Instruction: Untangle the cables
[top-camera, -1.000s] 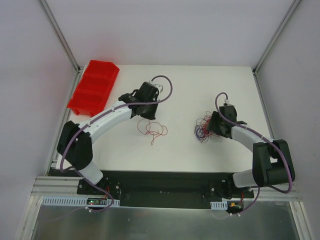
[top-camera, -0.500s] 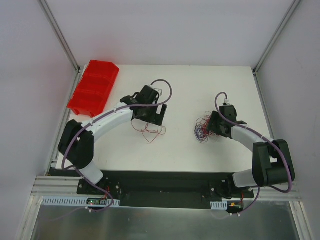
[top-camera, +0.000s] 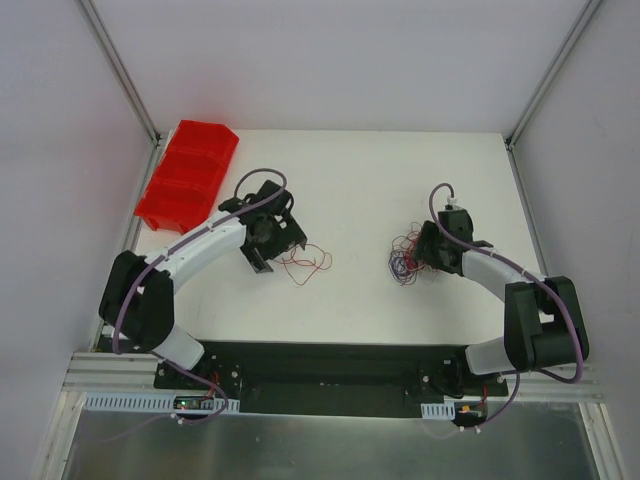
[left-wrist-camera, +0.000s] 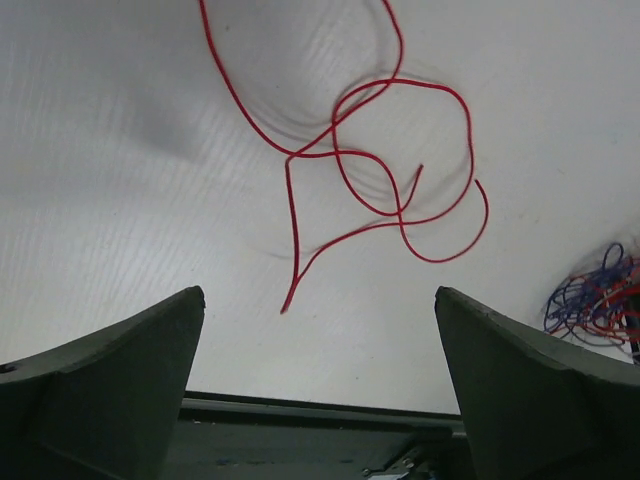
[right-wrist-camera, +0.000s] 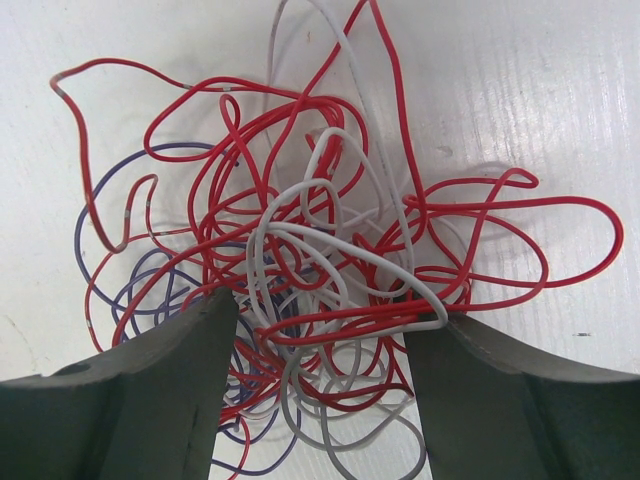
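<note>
Left hand (left-wrist-camera: 318, 300) gapes wide, empty; a loose red cable (left-wrist-camera: 340, 153) lies on the counter (top-camera: 370, 180) at its 3 o'clock. Right hand (right-wrist-camera: 320, 300) stands wide astride the tangled cables (right-wrist-camera: 300, 250), counter's 3 o'clock

White table (top-camera: 400, 170) w/ faint grain, boxed in on 3 sides by plain pale grey walls (top-camera: 330, 60); slim alu posts (top-camera: 121, 70) rise at the far corners. Red bin (top-camera: 188, 175) at far-left corner, black base plate (top-camera: 330, 365) along near edge, dull metal sheet (top-camera: 330, 450) below that. Light even & soft, shadows faint.
</note>
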